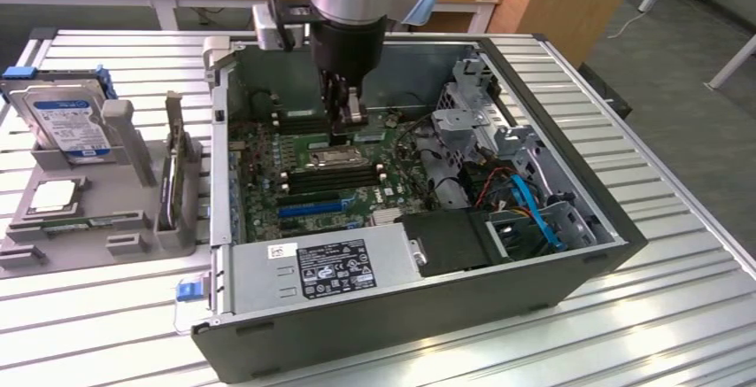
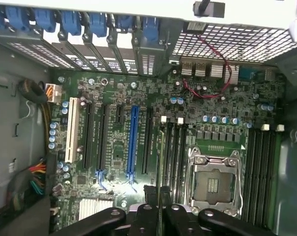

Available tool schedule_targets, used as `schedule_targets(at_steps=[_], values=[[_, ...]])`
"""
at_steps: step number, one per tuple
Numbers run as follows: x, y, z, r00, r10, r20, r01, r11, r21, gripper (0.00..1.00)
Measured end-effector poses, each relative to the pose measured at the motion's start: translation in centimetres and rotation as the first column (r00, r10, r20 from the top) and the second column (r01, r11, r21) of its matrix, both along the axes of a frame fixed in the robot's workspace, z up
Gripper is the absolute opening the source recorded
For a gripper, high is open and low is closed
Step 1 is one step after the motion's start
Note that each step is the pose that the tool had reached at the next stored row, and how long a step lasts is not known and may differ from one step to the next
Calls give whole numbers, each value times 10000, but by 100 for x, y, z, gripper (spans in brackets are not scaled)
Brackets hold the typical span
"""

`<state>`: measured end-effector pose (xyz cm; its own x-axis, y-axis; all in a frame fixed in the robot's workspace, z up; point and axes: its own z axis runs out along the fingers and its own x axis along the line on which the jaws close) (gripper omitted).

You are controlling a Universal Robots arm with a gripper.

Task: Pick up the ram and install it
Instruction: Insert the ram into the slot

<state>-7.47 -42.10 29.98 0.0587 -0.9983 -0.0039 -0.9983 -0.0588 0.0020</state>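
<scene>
My gripper (image 1: 347, 119) hangs inside the open computer case (image 1: 590, 263), low over the motherboard (image 1: 310, 183) beside the empty CPU socket (image 1: 335, 152). In the wrist view the black fingers (image 2: 149, 196) are shut on the ram (image 2: 160, 162), a thin green stick seen edge-on. It points down at the black memory slots (image 2: 173, 147) next to the socket (image 2: 213, 184) and looks just above them. A second, similar stick (image 1: 177, 170) stands on edge in the grey rack (image 1: 130, 228) at the exterior view's left.
The rack also carries a blue-labelled hard drive (image 1: 65, 121) and a square silver CPU chip (image 1: 53, 194). Around the gripper inside the case are the drive cage (image 1: 473, 130), blue cables (image 1: 537, 219), the power supply (image 1: 325, 267) and more memory slots (image 2: 263, 162).
</scene>
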Motion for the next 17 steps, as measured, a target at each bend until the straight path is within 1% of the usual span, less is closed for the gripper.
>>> schedule_targets(at_steps=[6,12,14,17], values=[[0,1,-109,10000,-36,-1,36,10000,-1,13],[-1,15,-217,9999,-104,1,104,9999,-2,13],[0,53,-254,9999,-137,-1,137,9999,-6,13],[0,123,-308,9998,-176,0,176,9998,-5,13]])
